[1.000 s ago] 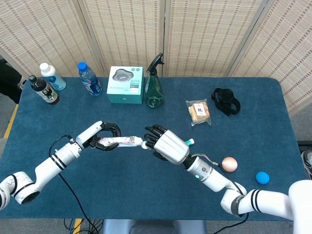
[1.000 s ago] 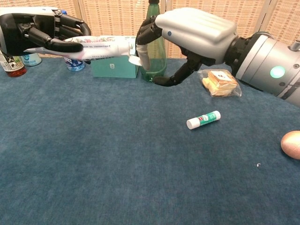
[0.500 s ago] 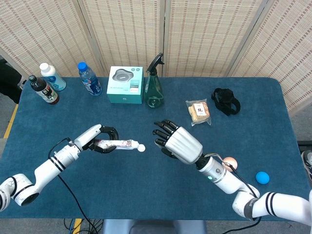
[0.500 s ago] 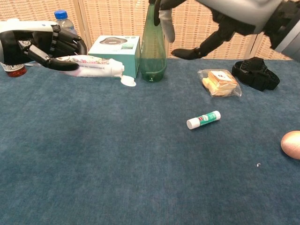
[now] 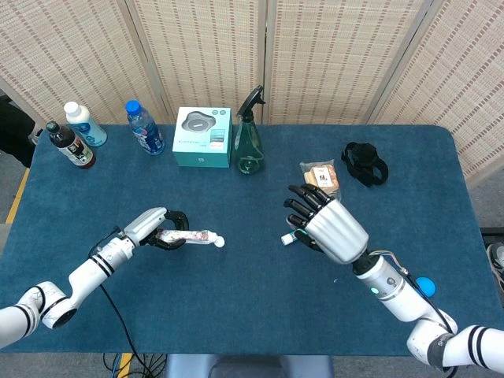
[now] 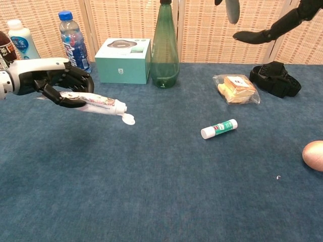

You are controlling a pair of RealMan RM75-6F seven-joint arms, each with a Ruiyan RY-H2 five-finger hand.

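Curling around the tail end of a toothpaste tube, the left robot hand grasps it low over the blue counter at the near left. The tube lies almost level, its white cap pointing right and dipping slightly, still well above the cloth. Gripping the soft flat end leaves the cap end free, which is probably why it sags that way.

The right robot hand hangs released above the counter to the right of centre, fingers spread and holding nothing, well apart from the tube. In the chest view only its dark fingertips show at the top edge, so it sits high. Below it in the head view, a glue stick peeks out by the fingers, lying flat on the cloth.

Along the far edge stand a dark sauce bottle, a white bottle, a water bottle, a teal box and a green spray bottle, all upright. A wrapped snack and a black strap lie further right. An egg-like ball rests at the near right, and a blue ball shows just behind the right forearm.
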